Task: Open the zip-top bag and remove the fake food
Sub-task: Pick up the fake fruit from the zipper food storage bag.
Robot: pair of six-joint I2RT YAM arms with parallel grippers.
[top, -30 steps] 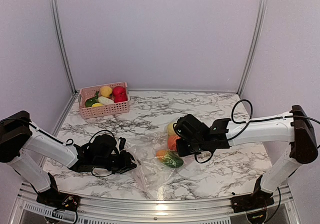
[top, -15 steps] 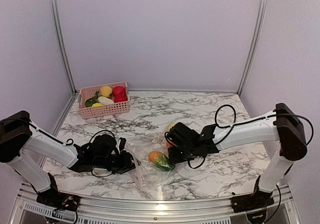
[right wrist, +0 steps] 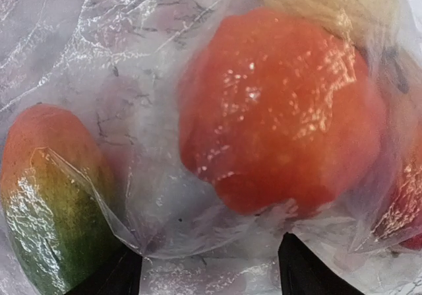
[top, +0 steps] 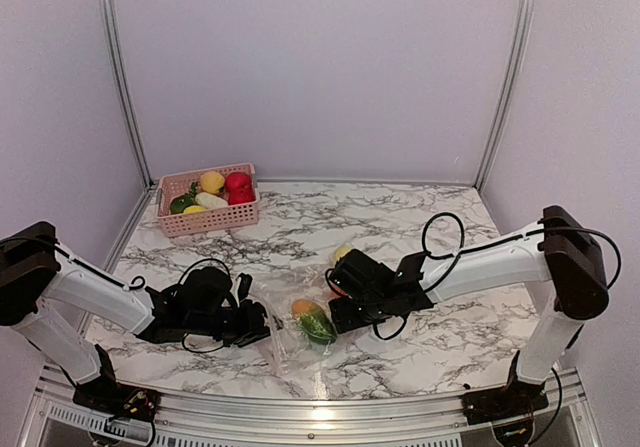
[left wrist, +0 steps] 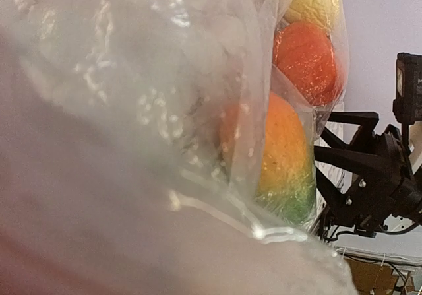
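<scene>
Leftward over the desk (top: 300,227) the bag (top: 283,345) and its food (top: 312,321) have slid, the right arm following. Left claw (top: 258,322) sits at the bag's left edge; whether it grips, I cannot tell. Food lies inside the bag, mid-desk. Right claw (right wrist: 211,272) stands apart, plastic and a red piece (right wrist: 283,110) just ahead.

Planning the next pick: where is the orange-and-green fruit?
Top view: the orange-and-green fruit lies inside the zip-top bag at the front centre, between the left gripper and the right gripper.
</scene>
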